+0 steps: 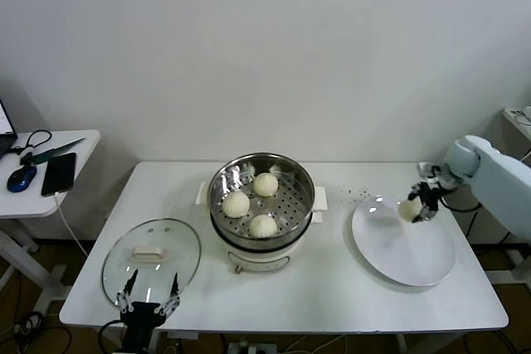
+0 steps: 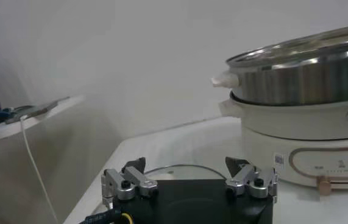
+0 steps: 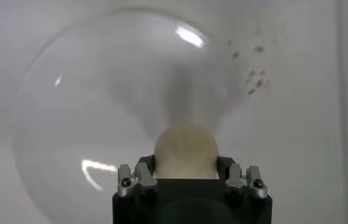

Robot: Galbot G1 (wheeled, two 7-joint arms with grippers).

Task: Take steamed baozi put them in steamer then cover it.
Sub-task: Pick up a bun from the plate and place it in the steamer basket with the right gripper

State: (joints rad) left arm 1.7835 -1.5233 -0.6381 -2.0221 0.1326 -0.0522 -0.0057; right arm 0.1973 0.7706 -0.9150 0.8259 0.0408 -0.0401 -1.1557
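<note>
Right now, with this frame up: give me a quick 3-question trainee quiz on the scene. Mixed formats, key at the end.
1. Count: how many buns sit inside the steamer?
2. True or false: the glass lid is already on the steamer.
3. Pick one. The right gripper is: A) open above the steamer; B) shut on a bun at the plate; C) holding the lid.

Key
1. Three.
2. False. The lid lies flat on the table, on the steamer's left, with the open left gripper parked at its near edge.
3. B. The right wrist view shows the bun clamped between the fingers.
</note>
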